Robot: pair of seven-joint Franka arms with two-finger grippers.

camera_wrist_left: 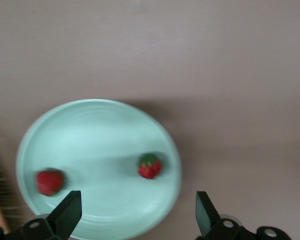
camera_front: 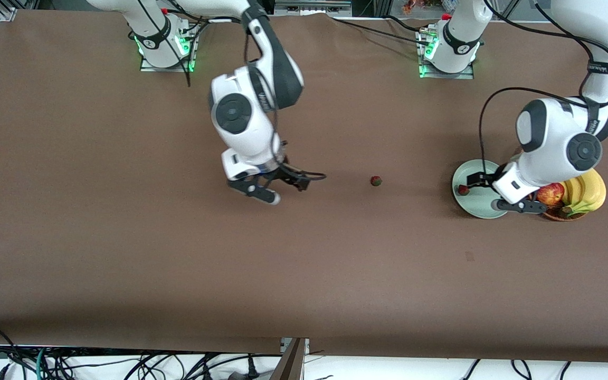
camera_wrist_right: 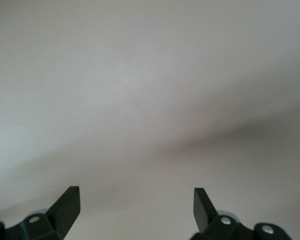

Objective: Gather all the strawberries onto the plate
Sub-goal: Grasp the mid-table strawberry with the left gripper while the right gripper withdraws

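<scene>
Strawberries number three: our left gripper [camera_wrist_left: 135, 220], fingers spread and empty, hovers over the plate [camera_wrist_left: 90, 125], where two berries [camera_wrist_left: 149, 166] [camera_wrist_left: 50, 181] already lie. Our right gripper [camera_front: 277, 187], also wide open and empty, hangs over bare table near the last strawberry [camera_front: 376, 181], not yet collected. The left arm hides part of the plate from the front.

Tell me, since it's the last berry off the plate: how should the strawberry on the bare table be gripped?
Probably from straight above, gripper fingers closing across the red body of the strawberry, below its green top. It is small, lies alone on the table, and nothing crowds it.
</scene>
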